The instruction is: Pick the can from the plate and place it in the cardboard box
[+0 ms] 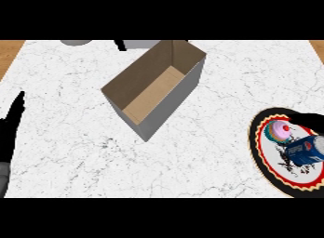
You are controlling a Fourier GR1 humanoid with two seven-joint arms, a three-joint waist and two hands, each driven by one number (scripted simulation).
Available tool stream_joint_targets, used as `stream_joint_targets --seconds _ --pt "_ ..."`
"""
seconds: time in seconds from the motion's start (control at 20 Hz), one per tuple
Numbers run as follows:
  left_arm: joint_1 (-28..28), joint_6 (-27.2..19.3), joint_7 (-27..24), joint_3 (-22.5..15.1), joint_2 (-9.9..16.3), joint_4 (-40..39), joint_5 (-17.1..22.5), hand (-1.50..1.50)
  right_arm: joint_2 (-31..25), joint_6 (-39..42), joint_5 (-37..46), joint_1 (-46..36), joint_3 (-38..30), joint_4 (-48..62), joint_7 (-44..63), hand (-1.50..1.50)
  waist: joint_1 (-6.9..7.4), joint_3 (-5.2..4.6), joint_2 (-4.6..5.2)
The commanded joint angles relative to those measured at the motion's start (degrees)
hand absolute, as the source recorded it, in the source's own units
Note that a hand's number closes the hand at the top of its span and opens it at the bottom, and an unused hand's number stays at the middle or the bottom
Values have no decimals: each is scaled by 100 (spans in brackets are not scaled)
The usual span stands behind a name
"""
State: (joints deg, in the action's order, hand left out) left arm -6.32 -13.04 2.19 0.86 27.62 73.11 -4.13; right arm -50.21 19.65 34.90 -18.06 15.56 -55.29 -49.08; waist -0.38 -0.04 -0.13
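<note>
Barely started: can (310,149) upright on the plate (264,153) at the tabletop (68,93) edge, box (154,86) well apart, nothing in it, right robot hand (319,122) just above with grip unreadable, left robot hand (5,132) straight-fingered, resting.

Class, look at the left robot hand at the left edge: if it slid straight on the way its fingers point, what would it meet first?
Probably nothing: the left robot hand points up and slightly right over bare counter, passing left of the cardboard box, though depth is unclear.
</note>
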Motion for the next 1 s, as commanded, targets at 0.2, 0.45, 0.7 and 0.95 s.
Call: stream_joint_targets --seconds 0.2,0.45,0.7,0.95 --pt "66 -41 335 21 -190 401 -286 0 -30 300 283 687 -25 -697 437 -150 8 3 1" --pt "181 208 75 207 -167 366 -297 0 675 271 757 317 102 -362 950 -150 64 5 13" --pt "-237 161 62 292 -303 -70 -419 0 900 -508 774 137 -404 -269 847 150 30 4 19" --pt "66 530 302 502 -131 408 -241 0 1158 -1213 1063 208 -637 -206 840 150 50 6 8"
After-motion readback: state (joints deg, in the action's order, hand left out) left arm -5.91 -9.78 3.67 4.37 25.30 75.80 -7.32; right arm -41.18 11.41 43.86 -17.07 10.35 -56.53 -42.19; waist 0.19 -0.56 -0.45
